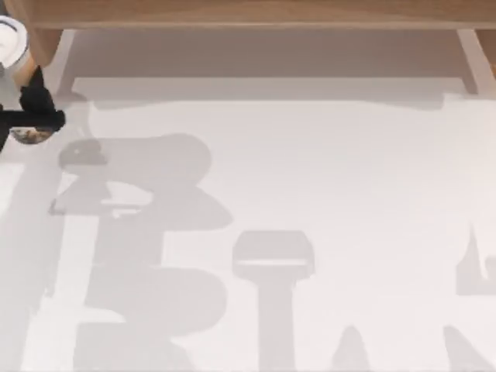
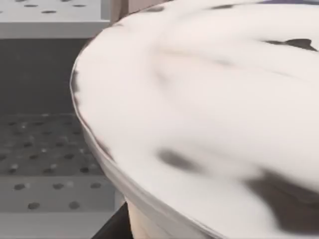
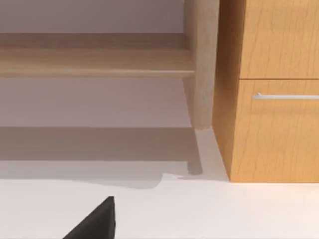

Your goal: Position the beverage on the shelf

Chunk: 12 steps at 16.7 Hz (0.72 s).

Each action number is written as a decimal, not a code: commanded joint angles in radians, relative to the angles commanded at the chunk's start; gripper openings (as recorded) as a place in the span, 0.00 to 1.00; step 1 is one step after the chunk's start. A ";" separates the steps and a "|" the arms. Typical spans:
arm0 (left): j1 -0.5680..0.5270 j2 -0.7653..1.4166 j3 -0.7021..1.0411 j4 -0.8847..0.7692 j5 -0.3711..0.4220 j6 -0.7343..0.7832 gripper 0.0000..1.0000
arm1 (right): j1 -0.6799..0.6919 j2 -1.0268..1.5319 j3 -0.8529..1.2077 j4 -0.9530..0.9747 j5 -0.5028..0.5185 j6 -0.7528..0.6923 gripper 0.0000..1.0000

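Cup held at the shelf's left end, not yet set down.

Nearest you, the white table point(image 1: 310, 194) carries the arms' shadows. At the top view's far left, your left gripper point(image 1: 35, 105) is clamped on the cup point(image 1: 12, 43), holding it tilted, dark pearls toward you and the lid point(image 2: 209, 109) toward the shelf point(image 1: 256, 12). The cup sits just beside the shelf's left leg point(image 1: 43, 43), at the board's end. You are in the carry step, I judge; next, right the cup over the board, inward of the leg, and lower before letting go. Your right arm is parked; I cannot tell its fingers' state. Its wrist camera faces the shelf's other leg point(image 3: 202, 64) and a wooden cabinet point(image 3: 269, 89).
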 joint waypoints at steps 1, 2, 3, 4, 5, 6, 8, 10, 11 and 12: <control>-0.021 -0.029 0.033 -0.024 -0.008 -0.006 0.00 | 0.000 0.000 0.000 0.000 0.000 0.000 1.00; -0.045 -0.058 0.070 -0.055 -0.017 -0.012 0.00 | 0.000 0.000 0.000 0.000 0.000 0.000 1.00; -0.069 -0.083 0.110 -0.092 -0.027 -0.019 0.00 | 0.000 0.000 0.000 0.000 0.000 0.000 1.00; -0.094 -0.103 0.152 -0.135 -0.040 -0.026 0.00 | 0.000 0.000 0.000 0.000 0.000 0.000 1.00; -0.118 -0.118 0.197 -0.184 -0.054 -0.033 0.00 | 0.000 0.000 0.000 0.000 0.000 0.000 1.00; -0.141 -0.126 0.243 -0.239 -0.070 -0.039 0.00 | 0.000 0.000 0.000 0.000 0.000 0.000 1.00; -0.184 -0.126 0.338 -0.358 -0.107 -0.050 0.00 | 0.000 0.000 0.000 0.000 0.000 0.000 1.00; -0.220 -0.110 0.434 -0.486 -0.148 -0.058 0.00 | 0.000 0.000 0.000 0.000 0.000 0.000 1.00; -0.235 -0.099 0.481 -0.551 -0.170 -0.062 0.00 | 0.000 0.000 0.000 0.000 0.000 0.000 1.00; -0.249 -0.086 0.527 -0.614 -0.191 -0.064 0.00 | 0.000 0.000 0.000 0.000 0.000 0.000 1.00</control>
